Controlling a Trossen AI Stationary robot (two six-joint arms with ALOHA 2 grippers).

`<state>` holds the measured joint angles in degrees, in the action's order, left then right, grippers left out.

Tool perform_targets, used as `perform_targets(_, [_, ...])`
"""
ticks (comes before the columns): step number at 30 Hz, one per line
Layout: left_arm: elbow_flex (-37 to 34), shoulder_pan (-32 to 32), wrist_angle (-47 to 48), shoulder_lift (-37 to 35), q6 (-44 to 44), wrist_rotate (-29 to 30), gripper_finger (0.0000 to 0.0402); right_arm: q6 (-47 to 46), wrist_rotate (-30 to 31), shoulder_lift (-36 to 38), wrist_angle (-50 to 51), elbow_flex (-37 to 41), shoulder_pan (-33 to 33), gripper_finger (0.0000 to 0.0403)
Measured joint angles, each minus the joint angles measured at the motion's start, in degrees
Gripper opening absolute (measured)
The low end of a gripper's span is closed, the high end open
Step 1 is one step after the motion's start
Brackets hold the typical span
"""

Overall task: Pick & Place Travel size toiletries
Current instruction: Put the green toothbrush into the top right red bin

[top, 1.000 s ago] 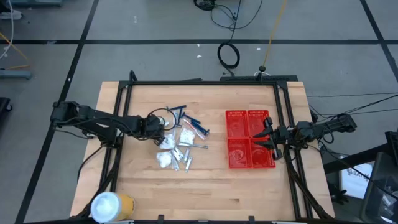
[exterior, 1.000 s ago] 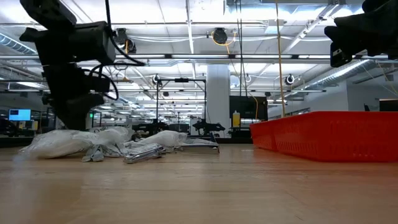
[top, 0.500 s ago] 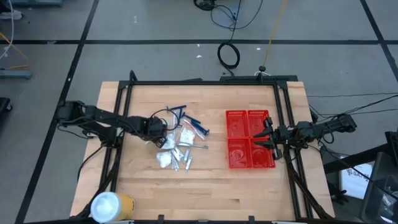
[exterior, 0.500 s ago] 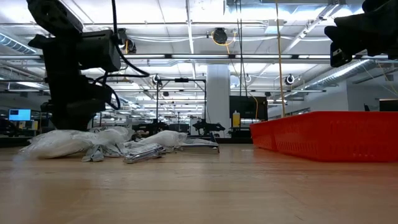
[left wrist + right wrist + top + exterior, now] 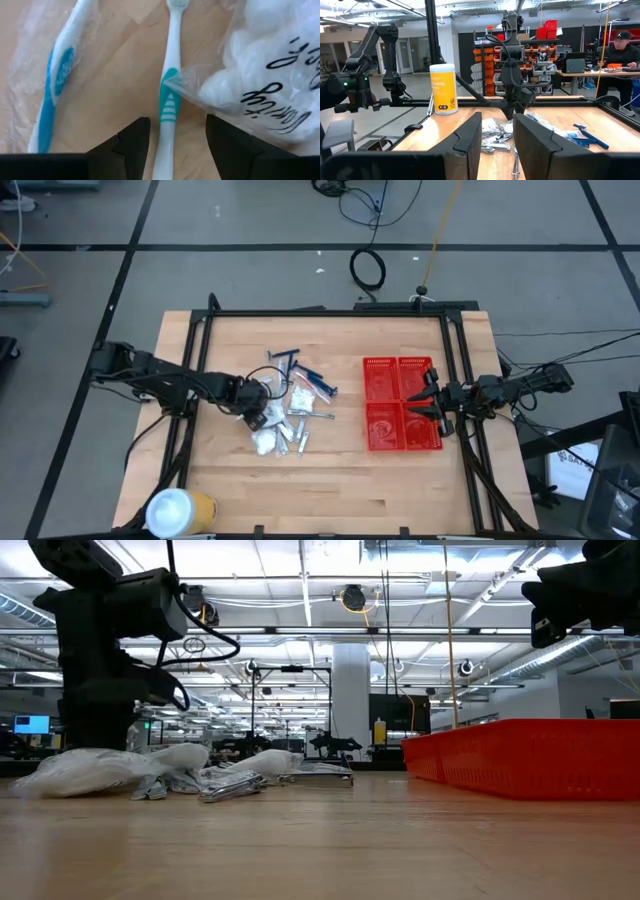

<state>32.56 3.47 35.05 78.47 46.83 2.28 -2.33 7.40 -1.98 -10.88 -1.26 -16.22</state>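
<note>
Left claw [image 5: 174,145], fingers apart, straddling a white-and-teal plastic toothbrush [image 5: 169,100] on the worktop, ready to pinch it.

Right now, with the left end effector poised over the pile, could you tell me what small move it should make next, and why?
Probably lower the left end effector straight down and close on the teal-handled toothbrush. Its fingers stand open on either side of the handle, which lies on the bare table beside the bag of cotton balls, so the grasp looks aligned.
</note>
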Motion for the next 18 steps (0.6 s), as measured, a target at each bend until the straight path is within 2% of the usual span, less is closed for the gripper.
perform_targets(7, [0.4,0.1,-1.4,4.5,0.2,2.5,0.0135,0.0,0.0,0.0,0.0,0.0,0.0,0.01])
perform_targets(14, [0.4,0.0,-2.2,3.9,0.5,2.7,0.0026,0.9,0.0,0.0,0.0,0.0,0.0,0.01])
perform_targets(18, [0.5,-0.4,0.1,1.9,1.9,2.1,0.0018,1.7,0.0,0.0,0.0,0.0,0.0,0.01])
